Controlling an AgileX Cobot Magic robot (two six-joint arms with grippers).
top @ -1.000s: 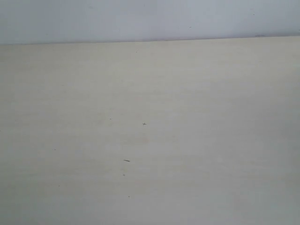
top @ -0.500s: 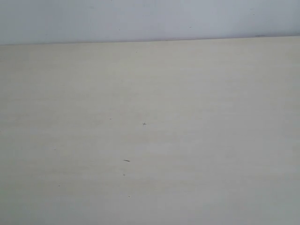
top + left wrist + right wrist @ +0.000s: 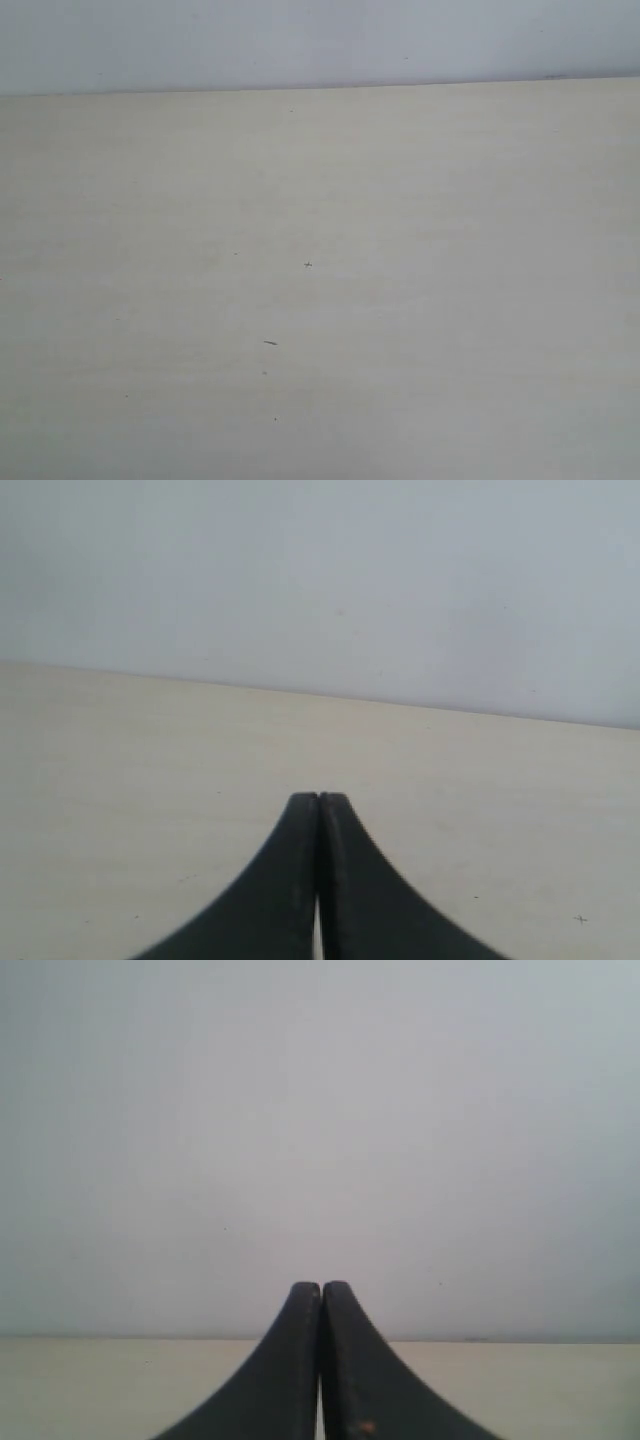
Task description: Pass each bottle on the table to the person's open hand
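No bottle shows in any view, and no person's hand is visible. The cream-beige table [image 3: 400, 280] fills the exterior view, bare except for a few tiny dark specks [image 3: 270, 343]. Neither arm appears there. In the left wrist view my left gripper [image 3: 318, 798] is shut, its black fingertips [image 3: 300, 840] pressed together with nothing between them, well above the table [image 3: 120, 780]. My right gripper [image 3: 321, 1286] is likewise shut and holds nothing, pointing toward the pale wall above the table [image 3: 80, 1390].
A plain pale grey-blue wall [image 3: 320, 40] rises behind the table's far edge [image 3: 320, 88]. The same wall [image 3: 320, 1110] fills most of the right wrist view and the upper part of the left wrist view.
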